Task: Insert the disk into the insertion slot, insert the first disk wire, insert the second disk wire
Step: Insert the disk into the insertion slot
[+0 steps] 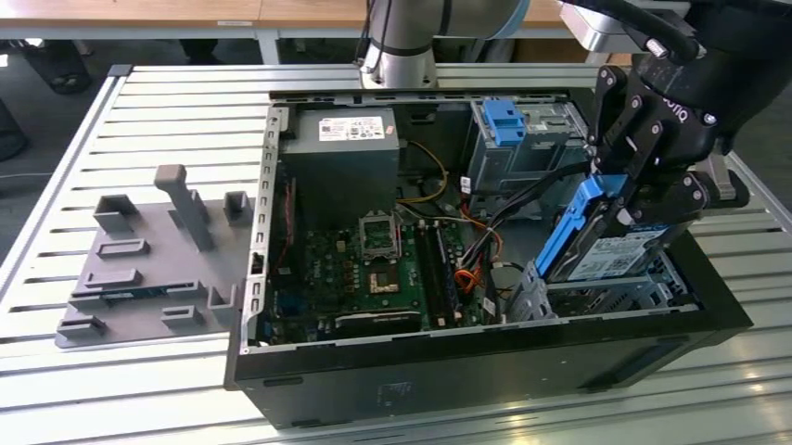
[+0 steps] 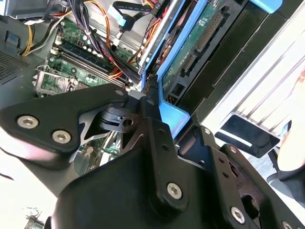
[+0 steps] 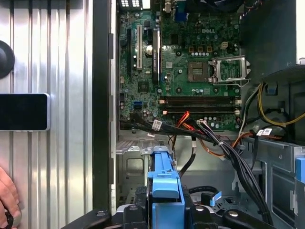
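The gripper (image 1: 633, 190) is clamped on the disk (image 1: 604, 243), its black fingers (image 2: 157, 133) pinching the blue caddy at its upper end. The disk hangs about upright right over the insertion slot (image 1: 625, 295), white-and-blue label showing and lower end down at the slot's mouth. Whether it already touches the metal, I can't quite tell. Just beside the slot runs a bundle of cables (image 1: 495, 250), and past those lies the motherboard (image 1: 371, 264). The taller grey cage (image 1: 520, 139) with its blue tab stands near the slot. A grey fixture plate (image 1: 143, 278) sits well apart from the slot, out on the slatted table (image 1: 161, 111)
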You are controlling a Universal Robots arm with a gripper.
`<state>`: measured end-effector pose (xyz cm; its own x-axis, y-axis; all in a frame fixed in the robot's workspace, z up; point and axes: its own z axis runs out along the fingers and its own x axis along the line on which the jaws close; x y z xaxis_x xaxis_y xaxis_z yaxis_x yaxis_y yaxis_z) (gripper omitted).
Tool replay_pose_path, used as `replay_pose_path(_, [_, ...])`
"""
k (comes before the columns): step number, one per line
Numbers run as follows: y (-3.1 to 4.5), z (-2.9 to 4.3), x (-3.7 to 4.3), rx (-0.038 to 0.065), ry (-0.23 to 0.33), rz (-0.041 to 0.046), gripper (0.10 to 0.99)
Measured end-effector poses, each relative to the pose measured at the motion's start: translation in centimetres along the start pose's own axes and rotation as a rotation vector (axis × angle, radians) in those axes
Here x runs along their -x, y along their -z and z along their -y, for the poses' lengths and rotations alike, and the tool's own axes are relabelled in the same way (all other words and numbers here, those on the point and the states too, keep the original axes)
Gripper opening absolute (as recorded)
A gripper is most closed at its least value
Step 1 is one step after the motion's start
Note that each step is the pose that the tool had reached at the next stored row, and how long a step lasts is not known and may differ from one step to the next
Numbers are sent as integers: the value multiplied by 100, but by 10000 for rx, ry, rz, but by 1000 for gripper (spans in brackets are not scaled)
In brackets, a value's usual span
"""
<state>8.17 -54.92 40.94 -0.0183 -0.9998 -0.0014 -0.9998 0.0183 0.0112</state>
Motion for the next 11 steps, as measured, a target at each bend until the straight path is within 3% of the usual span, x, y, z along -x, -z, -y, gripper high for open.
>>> replay_pose_path(11, [-79, 1, 0, 37, 0, -1, 365])
